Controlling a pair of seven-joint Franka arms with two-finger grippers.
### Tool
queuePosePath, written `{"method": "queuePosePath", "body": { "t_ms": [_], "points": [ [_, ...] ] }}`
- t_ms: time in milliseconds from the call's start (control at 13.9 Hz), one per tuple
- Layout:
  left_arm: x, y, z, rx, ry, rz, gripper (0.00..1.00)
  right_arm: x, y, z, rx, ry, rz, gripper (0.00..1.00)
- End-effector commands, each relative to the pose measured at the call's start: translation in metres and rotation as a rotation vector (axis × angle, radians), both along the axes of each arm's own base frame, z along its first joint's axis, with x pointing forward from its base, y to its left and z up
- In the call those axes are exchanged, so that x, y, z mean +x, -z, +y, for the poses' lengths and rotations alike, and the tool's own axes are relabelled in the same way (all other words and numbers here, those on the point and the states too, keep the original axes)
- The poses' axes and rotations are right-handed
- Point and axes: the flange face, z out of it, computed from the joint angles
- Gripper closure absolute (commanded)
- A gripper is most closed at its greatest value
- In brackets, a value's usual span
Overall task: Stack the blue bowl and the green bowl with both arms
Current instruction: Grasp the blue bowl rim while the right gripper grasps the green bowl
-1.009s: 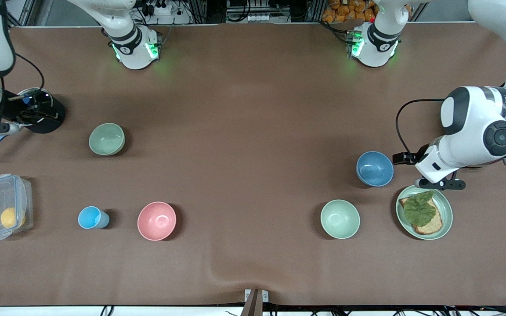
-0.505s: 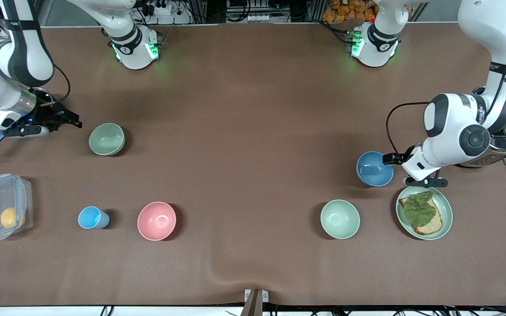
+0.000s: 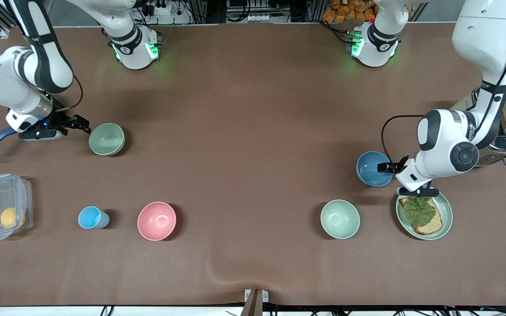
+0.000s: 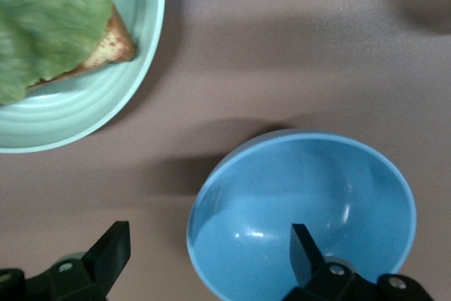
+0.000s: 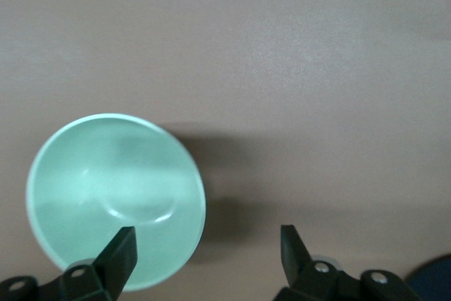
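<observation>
The blue bowl (image 3: 374,169) sits toward the left arm's end of the table and shows at the lower right of the left wrist view (image 4: 303,209). My left gripper (image 3: 397,179) is open and low at its rim (image 4: 208,248), one finger over the bowl's inside and one outside it. The sage-green bowl (image 3: 106,138) sits toward the right arm's end and shows in the right wrist view (image 5: 116,202). My right gripper (image 3: 77,127) is open beside it (image 5: 208,244), one finger over the bowl's edge and one over bare table.
A paler mint bowl (image 3: 340,218) and a green plate with toast (image 3: 444,228) lie nearer the front camera than the blue bowl. A toaster (image 3: 505,136) stands by the left arm. A pink bowl (image 3: 157,220), light-blue cup (image 3: 92,217) and clear box (image 3: 2,212) sit nearer the camera.
My right gripper has swung in from the table's end to the green bowl's edge. My left gripper has moved onto the blue bowl's rim. No bowl has moved.
</observation>
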Motion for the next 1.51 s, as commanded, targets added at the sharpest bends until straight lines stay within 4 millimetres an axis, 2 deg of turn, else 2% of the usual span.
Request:
{"method": "queuePosePath", "body": {
  "t_ms": [0,216,360,432,505,649,721,793,865,937,1081,1369,1441],
  "points": [
    [0.012,0.012,-0.002,0.003,0.007,0.002,0.0,0.001,0.025,0.002,-0.021,-0.007,-0.024,0.19],
    [0.014,0.023,-0.001,-0.001,0.019,0.013,0.0,-0.001,0.032,0.012,-0.007,-0.003,-0.012,0.3],
    [0.014,0.027,0.002,0.026,0.056,0.014,0.0,-0.001,0.038,0.024,0.01,0.01,-0.011,0.49],
    [0.014,0.028,0.003,0.051,0.086,0.012,0.0,-0.001,0.039,0.024,0.008,0.009,-0.012,0.64],
    [0.013,0.03,0.005,0.058,0.093,0.012,0.0,-0.001,0.039,0.024,0.008,0.009,-0.012,0.72],
    [0.013,0.03,0.003,0.058,0.095,0.012,0.0,-0.001,0.039,0.024,0.008,0.009,-0.012,0.73],
    [0.013,0.03,0.003,0.058,0.095,0.012,0.0,-0.002,0.04,0.024,0.009,0.007,-0.011,0.81],
    [0.014,0.03,0.003,0.058,0.095,0.009,0.0,-0.002,0.04,0.024,0.009,0.007,-0.011,0.98],
    [0.015,0.03,0.003,0.057,0.095,0.0,0.0,-0.002,0.041,0.024,0.01,0.009,-0.006,1.0],
    [0.015,0.03,0.003,0.057,0.093,-0.001,0.04,0.0,0.039,0.025,0.014,0.008,-0.002,1.0],
    [0.014,0.03,0.002,0.059,0.082,0.0,0.5,0.004,0.032,0.029,0.041,0.003,0.039,1.0],
    [0.014,0.03,-0.001,0.06,0.081,0.0,0.93,0.029,-0.011,0.032,0.119,0.018,0.155,1.0],
    [0.014,0.03,-0.001,0.06,0.081,0.0,1.0,0.031,-0.017,0.033,0.119,0.016,0.147,1.0]
  ]
}}
